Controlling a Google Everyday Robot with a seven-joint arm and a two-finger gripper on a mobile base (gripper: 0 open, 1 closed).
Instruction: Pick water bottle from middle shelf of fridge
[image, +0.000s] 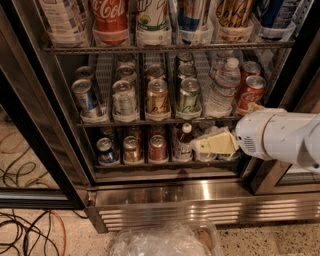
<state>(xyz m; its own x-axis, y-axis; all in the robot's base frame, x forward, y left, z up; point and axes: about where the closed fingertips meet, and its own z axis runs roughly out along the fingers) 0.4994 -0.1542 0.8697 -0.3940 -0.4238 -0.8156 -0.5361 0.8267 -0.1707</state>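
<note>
Fridge (42, 118), door open, seen from above and in front. The water bottle (223, 88) stands upright on the middle shelf (160, 121), right of centre in the frame. It sits between a green can (189, 95) on its left and a red can (250, 93) on its right, close to both. Its white cap rises a little above the can tops.

The gripper (214, 143) lies lower right of centre, at the end of the white arm (282, 140). It points left in front of the lower shelf, just beside a small red-necked bottle (184, 142). It is below the water bottle and apart from it. Whether the gripper is open or closed cannot be told from this view; it has no hold on the water bottle.

Step in hand, as judged: approach, with the grasp not yet begun. To do it well, the gripper should rise clear of the middle shelf's front rail. It should then line up with the bottle's own lane before going in. A grip on the ribbed body below the cap looks safest, since the neighbouring cans leave little room at either side. A straight, level entry would avoid nudging the red can or tipping the bottle backward. Squeeze gently, as thin clear plastic is likely to buckle. Lift slightly before drawing outward, so that the base clears the rail.
</note>
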